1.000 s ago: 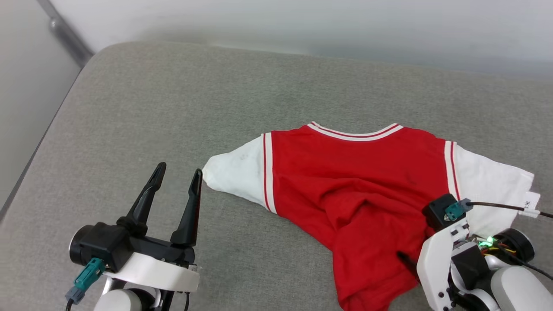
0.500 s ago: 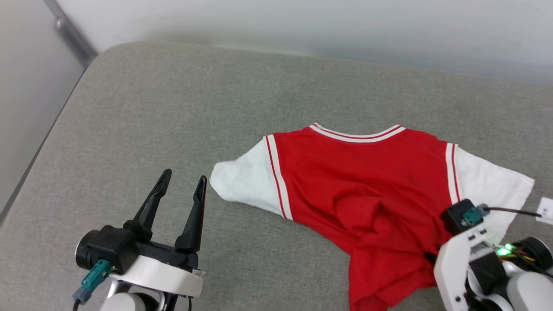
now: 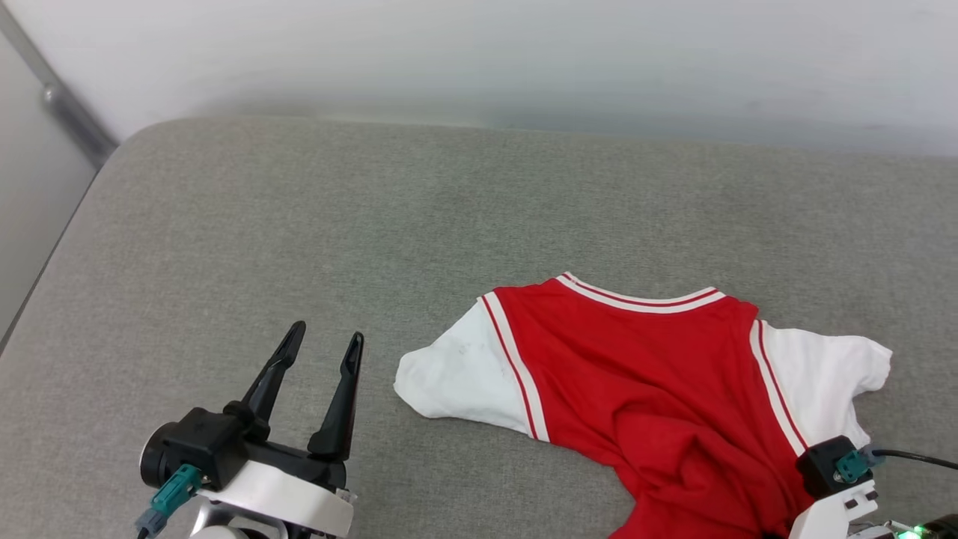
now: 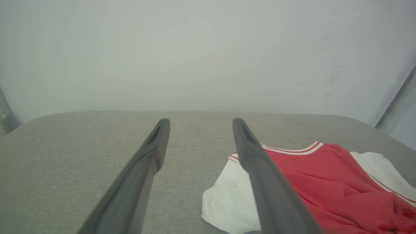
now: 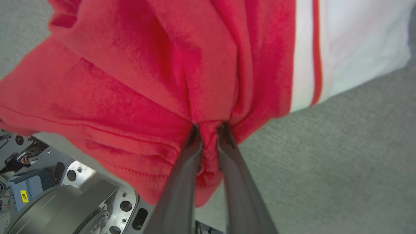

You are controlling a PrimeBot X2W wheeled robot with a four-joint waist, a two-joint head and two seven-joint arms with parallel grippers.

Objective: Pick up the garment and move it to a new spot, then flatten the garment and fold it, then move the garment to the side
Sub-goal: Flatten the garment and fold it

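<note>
**Red jersey being pinched at its bunched lower cloth**

In the head view, the garment (image 3: pixel 644 374) is lying on the grey cushion (image 3: pixel 299 224) in the lower right of the frame. Its collar (image 3: pixel 644 297) is pointing toward the top. One white sleeve (image 3: pixel 456 378) is being spread to the left and the other sleeve (image 3: pixel 823 374) to the right. The red body is being gathered into folds toward the bottom right corner. The left tool (image 3: pixel 329 333) is being held in the lower left, released, with nothing between its fingers. It is near the left-hand sleeve but apart from it.

In the left wrist view, the two spread fingers are being shown above bare cushion. The garment is lying at the lower right, and one finger is crossing in front of its white sleeve.

In the right wrist view, the right tool (image 5: pixel 209 126) is being clenched on a small pinch of red cloth at the centre of the frame. Creases are radiating from the fingertips, and the striped sleeve seam is showing at the upper right.

The garment is judged to be light, soft and limp, so it is expected to trail and crumple from a single pinch. The knit is not judged fragile or slippery, though so narrow a pinch could slip free. For flattening, holds at two spread points, such as the shoulders or the hem corners, are judged better.
</note>
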